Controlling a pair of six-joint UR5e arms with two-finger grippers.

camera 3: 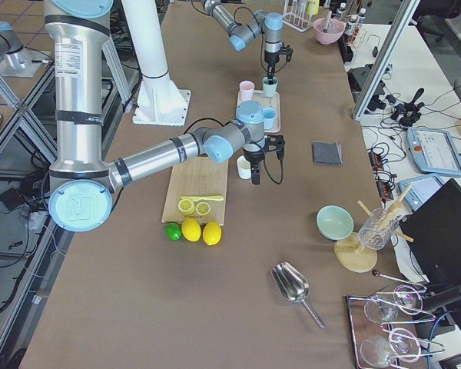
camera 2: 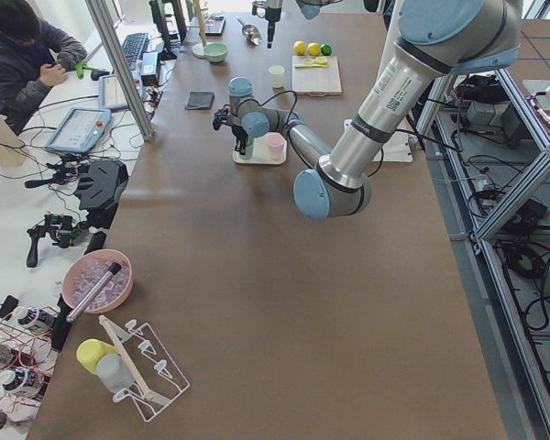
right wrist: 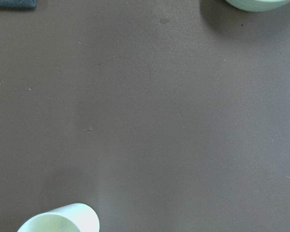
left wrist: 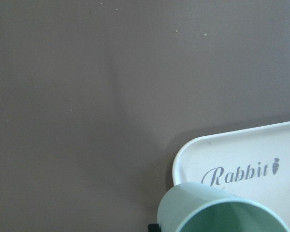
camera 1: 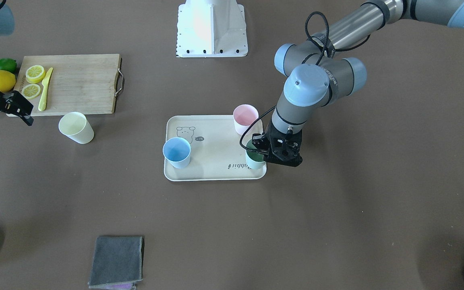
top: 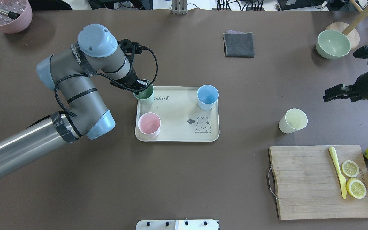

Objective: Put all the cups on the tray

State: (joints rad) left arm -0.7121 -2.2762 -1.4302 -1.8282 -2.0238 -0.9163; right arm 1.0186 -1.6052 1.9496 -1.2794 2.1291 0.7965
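The left gripper (top: 141, 87) seems to pinch the green cup (top: 145, 95) by its rim, fingers mostly hidden, over the tray (top: 177, 108) corner beneath it. The blue cup (top: 207, 96) and pink cup (top: 149, 124) stand on the tray nearby. The yellow cup (camera 1: 77, 128) sits on the table just beside the wide-spread right gripper (camera 1: 8, 119); that one remains.

Brown table (top: 184, 179), tray (top: 177, 127), yellow cup (top: 293, 120), cutting board (top: 305, 182), grey cloth (top: 239, 44)

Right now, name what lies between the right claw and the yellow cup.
Only bare table between the right claw and the yellow cup, in the overhead view.
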